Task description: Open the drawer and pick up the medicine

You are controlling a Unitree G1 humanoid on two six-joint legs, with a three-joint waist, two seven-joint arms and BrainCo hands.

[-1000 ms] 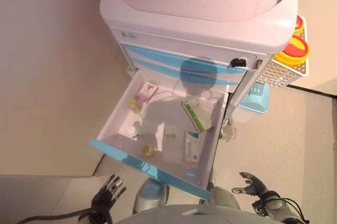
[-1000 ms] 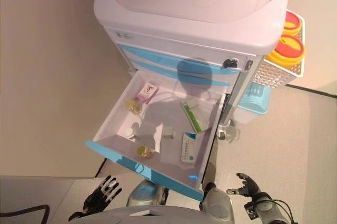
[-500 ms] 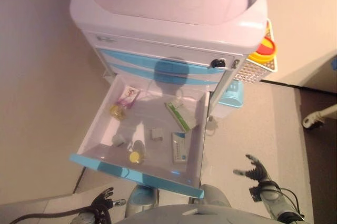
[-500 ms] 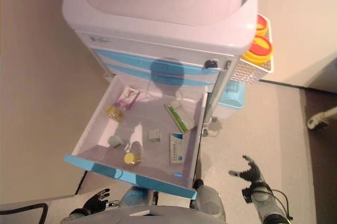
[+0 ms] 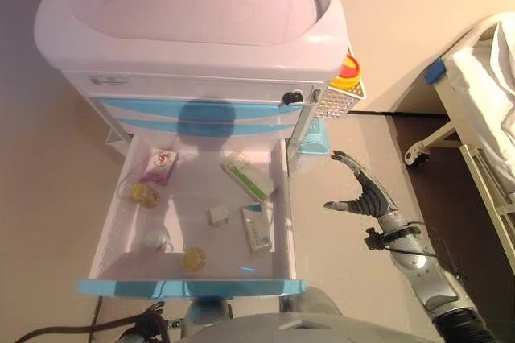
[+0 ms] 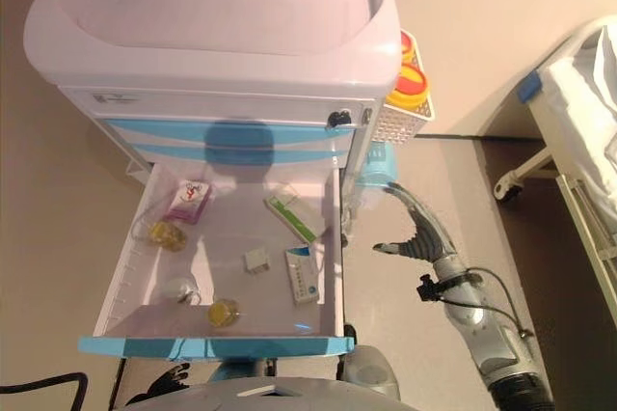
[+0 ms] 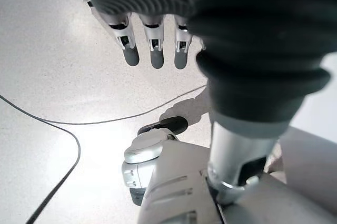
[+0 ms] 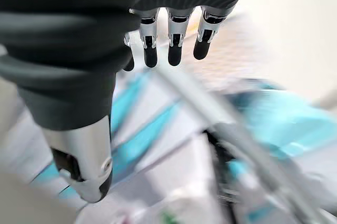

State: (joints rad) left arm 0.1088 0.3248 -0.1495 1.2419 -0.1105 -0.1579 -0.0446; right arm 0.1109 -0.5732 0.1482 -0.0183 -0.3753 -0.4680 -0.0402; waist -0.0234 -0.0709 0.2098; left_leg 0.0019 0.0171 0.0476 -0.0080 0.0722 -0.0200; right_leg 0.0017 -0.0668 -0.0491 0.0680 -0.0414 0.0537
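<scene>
The cart's lower drawer (image 5: 276, 198) stands pulled out, with its blue front (image 5: 189, 287) nearest me. In it lie a green-and-white medicine box (image 5: 247, 175), a blue-and-white box (image 5: 256, 229), a pink box (image 5: 158, 166), a small white box (image 5: 217, 215) and small bottles with yellow (image 5: 193, 259) and white (image 5: 157, 239) tops. My right hand (image 5: 364, 196) is open and empty, raised over the floor just right of the drawer. My left hand (image 5: 149, 325) hangs low below the drawer front, with its fingers (image 7: 152, 45) straight over the floor.
A white mesh basket (image 5: 334, 101) with red-and-yellow lidded tubs hangs on the cart's right side, with a light blue bin (image 5: 312, 138) below it. A bed (image 5: 483, 77) on castors (image 5: 418, 154) stands at the far right. A wall runs along the left.
The camera has swung, so the cart sits further left in view. My right hand has risen from low near the floor to beside the drawer's right wall. The left hand has sunk lower.
</scene>
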